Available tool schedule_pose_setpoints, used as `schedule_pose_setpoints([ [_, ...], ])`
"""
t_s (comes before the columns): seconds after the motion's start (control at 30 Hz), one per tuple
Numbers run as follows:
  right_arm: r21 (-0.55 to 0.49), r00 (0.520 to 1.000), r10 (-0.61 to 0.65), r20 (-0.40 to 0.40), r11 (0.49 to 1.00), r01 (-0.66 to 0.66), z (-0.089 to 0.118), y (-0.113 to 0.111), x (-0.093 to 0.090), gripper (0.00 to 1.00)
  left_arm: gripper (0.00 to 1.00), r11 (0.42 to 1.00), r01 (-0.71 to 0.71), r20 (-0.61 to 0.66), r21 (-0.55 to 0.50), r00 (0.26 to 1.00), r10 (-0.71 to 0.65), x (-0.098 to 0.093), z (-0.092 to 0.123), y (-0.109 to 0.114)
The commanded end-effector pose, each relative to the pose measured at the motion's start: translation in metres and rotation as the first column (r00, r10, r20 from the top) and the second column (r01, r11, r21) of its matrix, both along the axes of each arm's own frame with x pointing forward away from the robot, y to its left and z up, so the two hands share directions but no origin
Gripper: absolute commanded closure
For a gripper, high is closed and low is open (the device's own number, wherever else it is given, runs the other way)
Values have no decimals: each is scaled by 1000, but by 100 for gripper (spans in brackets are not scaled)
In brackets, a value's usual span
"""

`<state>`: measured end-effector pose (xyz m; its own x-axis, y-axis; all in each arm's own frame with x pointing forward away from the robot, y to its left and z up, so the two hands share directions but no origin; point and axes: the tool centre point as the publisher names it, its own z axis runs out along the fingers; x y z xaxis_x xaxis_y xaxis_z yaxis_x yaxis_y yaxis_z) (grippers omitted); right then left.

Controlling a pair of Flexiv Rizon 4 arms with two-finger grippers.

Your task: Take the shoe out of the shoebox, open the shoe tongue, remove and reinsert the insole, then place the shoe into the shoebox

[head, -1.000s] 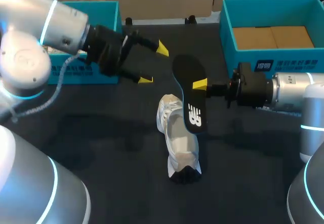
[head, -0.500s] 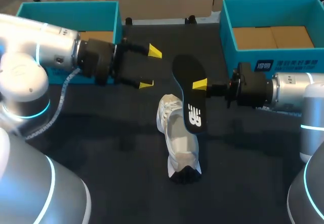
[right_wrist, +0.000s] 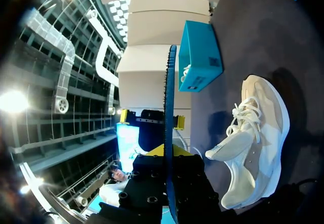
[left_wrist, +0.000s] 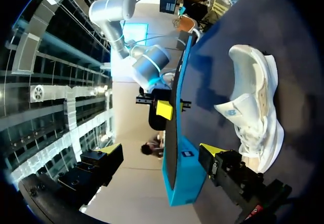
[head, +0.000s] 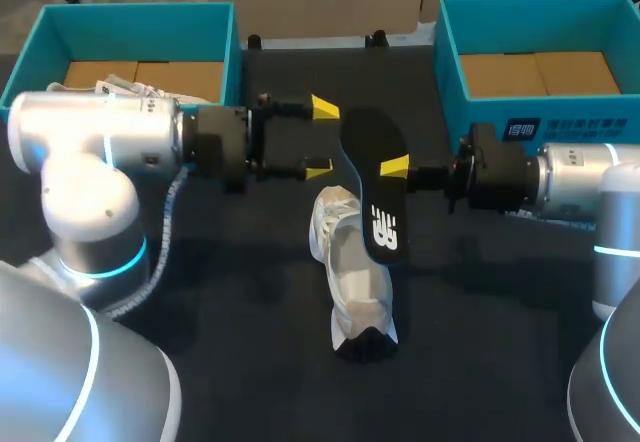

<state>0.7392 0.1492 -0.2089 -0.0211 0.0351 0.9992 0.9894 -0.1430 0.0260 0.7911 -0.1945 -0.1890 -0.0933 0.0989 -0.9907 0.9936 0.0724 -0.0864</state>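
Observation:
A black insole [head: 376, 192] stands on edge above the white shoe [head: 356, 280], which lies on the dark table. My right gripper [head: 398, 169] is shut on the insole from the right. In the right wrist view the insole [right_wrist: 169, 112] runs edge-on out of that gripper [right_wrist: 169, 155], with the shoe [right_wrist: 255, 143] beside it. My left gripper [head: 321, 139] is open just left of the insole's far end, with nothing held. In the left wrist view the insole [left_wrist: 172, 133] shows edge-on ahead between the open fingers [left_wrist: 109, 148], and the shoe [left_wrist: 255, 110] lies off to one side.
A teal shoebox [head: 225, 24] at the back left holds a second white shoe [head: 122, 89]. Another teal shoebox [head: 452, 57] with a brown floor stands at the back right, close behind my right arm.
My left arm has drawn in and swung its open gripper to the right, up to the insole's edge. The right gripper, the insole and the shoe have not moved.

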Motion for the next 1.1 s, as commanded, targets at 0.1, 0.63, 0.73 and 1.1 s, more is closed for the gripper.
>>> schedule_pose_setpoints([
  [0.1, -1, 1000, -2, 0, 1000, 2, 0, 1, -1, 100, 0, 996, -85, 11, -28, 996, 85, -12, -6, -17],
  [0.63, -1, 1000, -2, 0, 1000, 2, 0, 1, -1, 100, 55, 994, -101, -4, -30, 995, 101, -9, -20, -43],
  [0.73, -1, 1000, -2, 0, 1000, 2, 0, 1, -1, 100, 56, 993, -115, -3, -36, 993, 115, -9, -21, -46],
  [1.1, -1, 1000, -2, 0, 1000, 2, 0, 1, -1, 100, 72, 983, -177, -4, -40, 984, 177, -5, -23, -54],
])
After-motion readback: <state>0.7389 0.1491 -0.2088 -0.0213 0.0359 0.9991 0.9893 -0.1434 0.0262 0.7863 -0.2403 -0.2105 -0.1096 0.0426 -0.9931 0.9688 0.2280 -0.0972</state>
